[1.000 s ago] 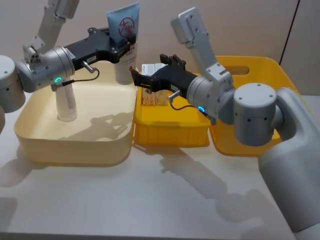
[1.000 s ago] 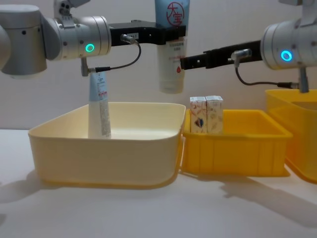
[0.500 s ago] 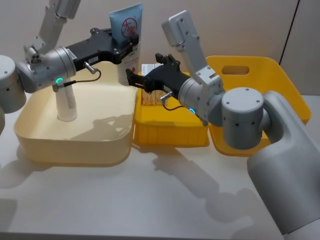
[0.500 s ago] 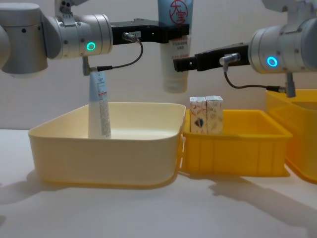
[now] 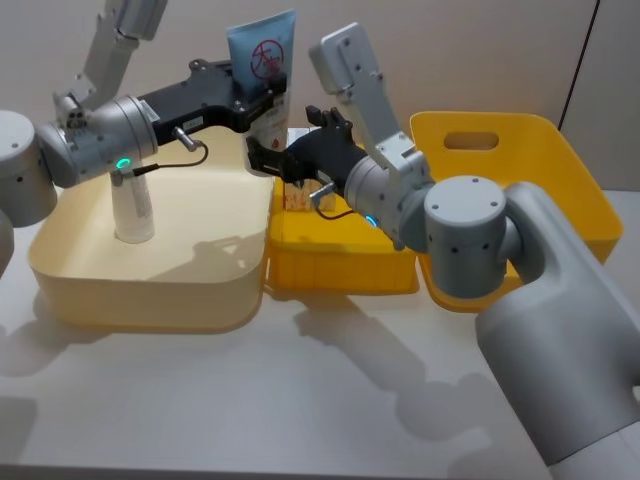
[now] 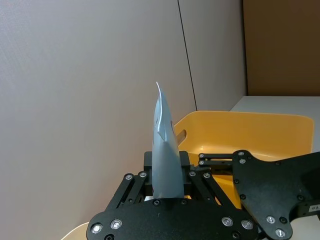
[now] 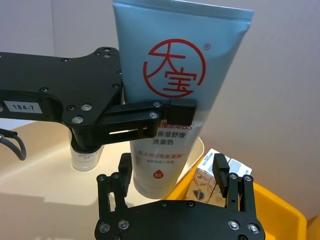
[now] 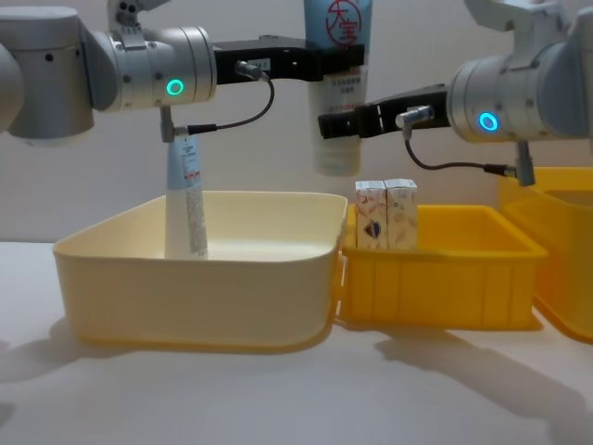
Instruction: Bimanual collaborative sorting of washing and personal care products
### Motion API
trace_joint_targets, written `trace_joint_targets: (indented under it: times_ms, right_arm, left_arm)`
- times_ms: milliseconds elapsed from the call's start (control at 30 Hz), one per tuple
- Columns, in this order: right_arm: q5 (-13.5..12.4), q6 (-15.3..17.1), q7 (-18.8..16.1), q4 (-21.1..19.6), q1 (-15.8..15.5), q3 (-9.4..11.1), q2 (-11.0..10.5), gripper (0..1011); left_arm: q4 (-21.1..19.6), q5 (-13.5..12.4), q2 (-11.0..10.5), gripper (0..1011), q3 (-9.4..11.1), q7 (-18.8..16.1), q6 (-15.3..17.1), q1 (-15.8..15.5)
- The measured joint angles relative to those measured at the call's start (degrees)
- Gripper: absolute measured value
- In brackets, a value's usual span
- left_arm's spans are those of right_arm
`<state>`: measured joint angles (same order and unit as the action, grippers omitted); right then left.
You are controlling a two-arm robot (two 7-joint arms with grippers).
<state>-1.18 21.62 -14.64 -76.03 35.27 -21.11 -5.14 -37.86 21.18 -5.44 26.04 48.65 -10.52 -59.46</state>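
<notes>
High above the edge where the cream bin (image 8: 195,297) meets the small yellow bin (image 8: 435,278), the left gripper (image 8: 343,57) pinches a pale-blue squeeze tube (image 7: 175,50) at mid-height, holding it upright with its crimped end up and its cap down. The right gripper (image 7: 172,170) reaches in from the other side with its fingers spread, one on each side of the tube's lower end; whether they touch it I cannot tell. A second pale tube (image 8: 185,199) stands upright on its cap inside the cream bin, below the left arm. Two small white printed cartons (image 8: 386,215) stand side by side in the small yellow bin, just below the right gripper, which partly hides them in the head view. A large yellow bin (image 5: 520,140) with a handle slot sits to the right. The held tube bears a red ring enclosing the characters 大宝, with red and dark grey Chinese print beneath, partly covered by a finger. A sticker on the left gripper reads 184-7 (image 7: 24,106). All three bins rest on a pale worktop (image 5: 300,400) before a plain beige wall (image 8: 250,148).
</notes>
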Motion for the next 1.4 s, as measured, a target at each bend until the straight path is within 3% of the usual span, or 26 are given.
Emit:
trace_joint_targets:
  times_ms: [433,833,1400]
  right_arm:
    - [0.8,1.5,-0.6,1.7,0.9,-0.6,1.0,1001]
    - [2.2,0.7,0.6,3.8,1.7,-0.8,2.3,1001]
    - [3.5,-0.2,2.4,6.4,2.8,-0.6,4.5,1001]
  left_arm:
    - [1.5,0.7,0.3,277,0.6,0.8,-0.8,-0.9]
    - [2.5,1.1,0.4,278,1.2,1.1,-1.3,-1.5]
    - [0.4,1.7,-0.6,275,1.8,0.6,-0.5,-0.5]
